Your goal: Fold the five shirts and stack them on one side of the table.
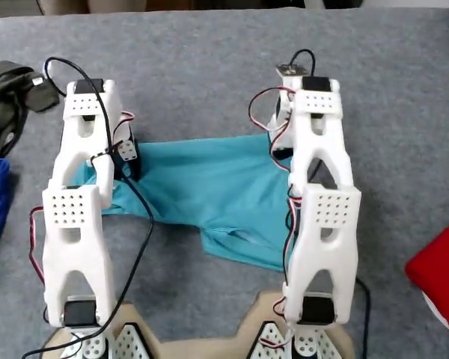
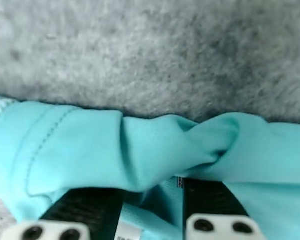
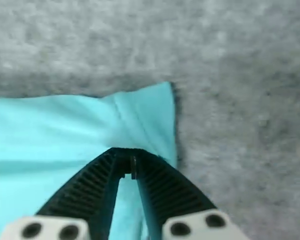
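Right jaws pinch the teal shirt (image 1: 209, 187); left jaws are still part open around it.

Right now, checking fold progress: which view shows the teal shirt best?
High view: the teal shirt lies spread out, mostly visible. Left wrist view: a bunched fold at the left gripper. Right wrist view: a corner in the right gripper.

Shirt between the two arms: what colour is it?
The shirt is plain turquoise, clearest in the high view.
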Controlling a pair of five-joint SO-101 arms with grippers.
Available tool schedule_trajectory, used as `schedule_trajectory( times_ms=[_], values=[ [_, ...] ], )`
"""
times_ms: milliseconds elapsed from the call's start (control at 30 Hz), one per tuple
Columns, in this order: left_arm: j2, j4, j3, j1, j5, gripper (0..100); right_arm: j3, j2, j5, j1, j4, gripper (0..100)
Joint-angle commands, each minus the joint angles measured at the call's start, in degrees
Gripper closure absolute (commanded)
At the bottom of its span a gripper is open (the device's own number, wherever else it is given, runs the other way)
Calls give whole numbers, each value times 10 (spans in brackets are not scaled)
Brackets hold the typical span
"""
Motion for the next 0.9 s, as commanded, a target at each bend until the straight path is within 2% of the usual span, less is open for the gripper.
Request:
schedule_trajectory(
  times_ms=[0, 167, 300, 433, 567, 867],
  values=[
    [7, 2, -25, -59, -11, 868, -106, 10, 5, 27, 50, 992],
    [-9, 4, -18, -60, -11, 868, -201, 15, 2, 14, 99, 992],
    [-85, 4, 25, -41, -39, 878, -196, -30, 4, -4, 99, 992],
    [-196, 4, 100, -19, -63, 937, -110, -119, 4, -38, 99, 992],
    [-282, 4, 180, -18, -68, 924, -1, -216, 5, -80, 99, 992],
    [-347, 4, 327, -17, -91, 930, 253, -348, 7, -182, 96, 992]
  ],
)
